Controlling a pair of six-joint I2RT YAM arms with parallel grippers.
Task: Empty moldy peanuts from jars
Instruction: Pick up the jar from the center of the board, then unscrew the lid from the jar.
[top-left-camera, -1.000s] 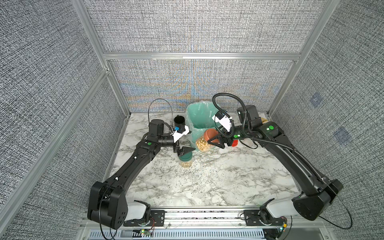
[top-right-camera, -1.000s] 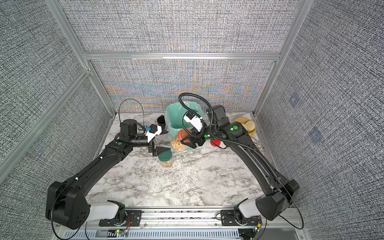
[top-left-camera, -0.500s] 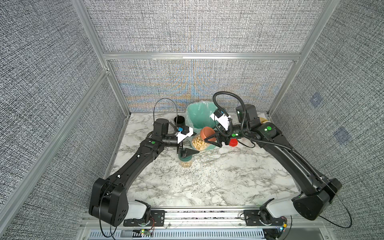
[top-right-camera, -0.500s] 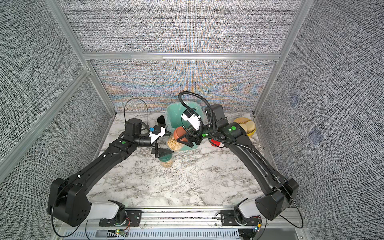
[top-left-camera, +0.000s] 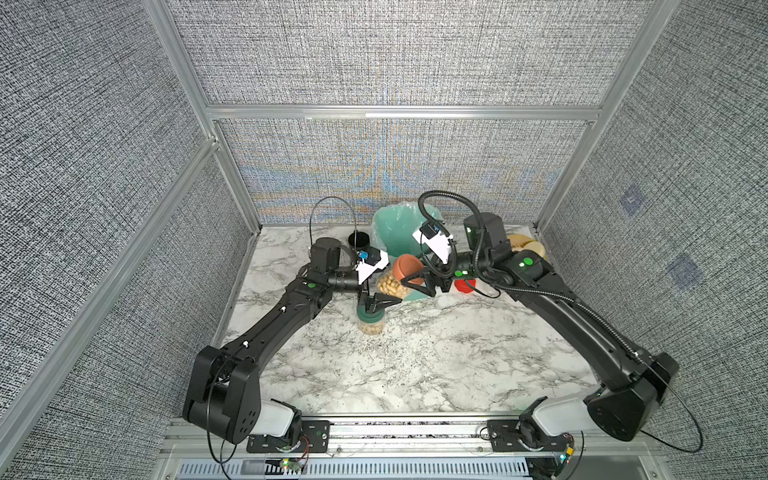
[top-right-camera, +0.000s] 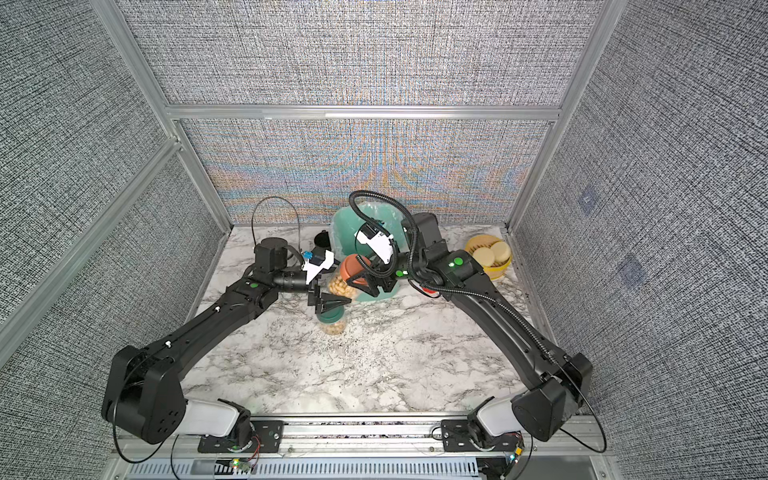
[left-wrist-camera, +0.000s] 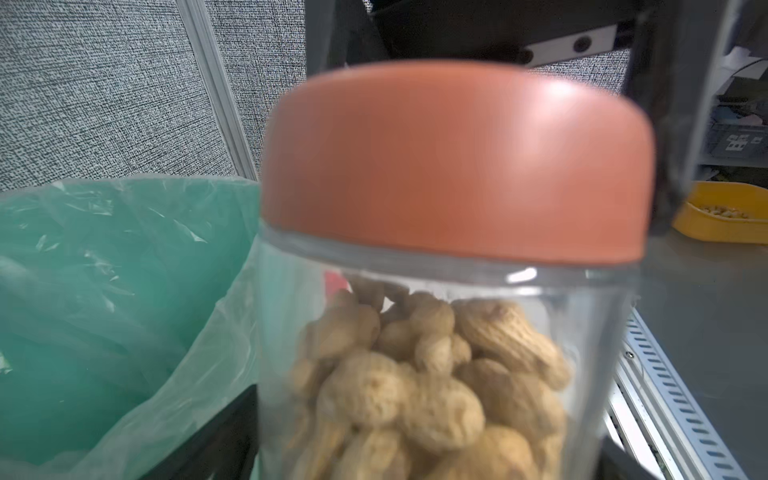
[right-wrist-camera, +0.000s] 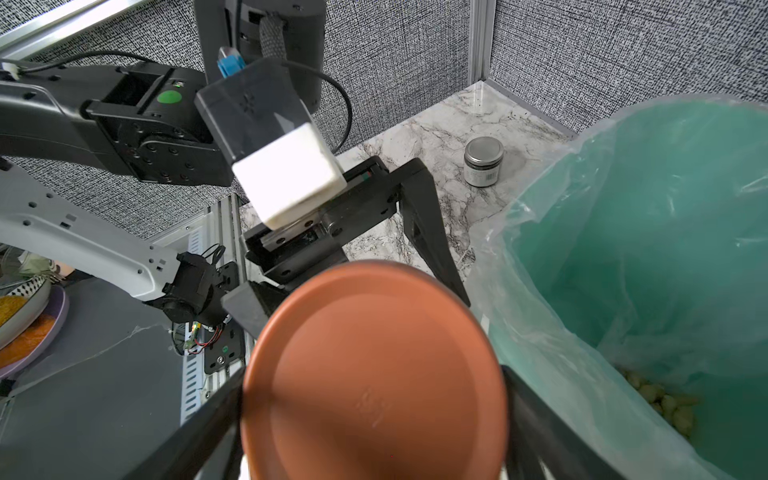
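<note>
My right gripper (top-left-camera: 412, 275) is shut on the terracotta lid (right-wrist-camera: 374, 374) of a clear jar (top-left-camera: 390, 286) of moldy peanuts (left-wrist-camera: 436, 386), held tilted in the air beside the green-lined bin (top-left-camera: 390, 226). My left gripper (top-left-camera: 384, 302) is open, and the jar's body lies between its fingers (left-wrist-camera: 208, 440). Whether they touch it I cannot tell. Just below stands a green-lidded jar (top-left-camera: 371, 322) of peanuts on the table. A red-lidded jar (top-left-camera: 463, 286) shows partly behind my right wrist.
A black mug (top-left-camera: 359, 239) stands left of the bin. A small silver-lidded tin (right-wrist-camera: 483, 161) sits near the back wall. A yellow bowl of cream discs (top-right-camera: 488, 257) is at the back right. Some peanuts (right-wrist-camera: 660, 403) lie in the bin's bag.
The right gripper has carried the terracotta-lidded jar a little to the left. The left gripper has moved right and come round the jar's body.
</note>
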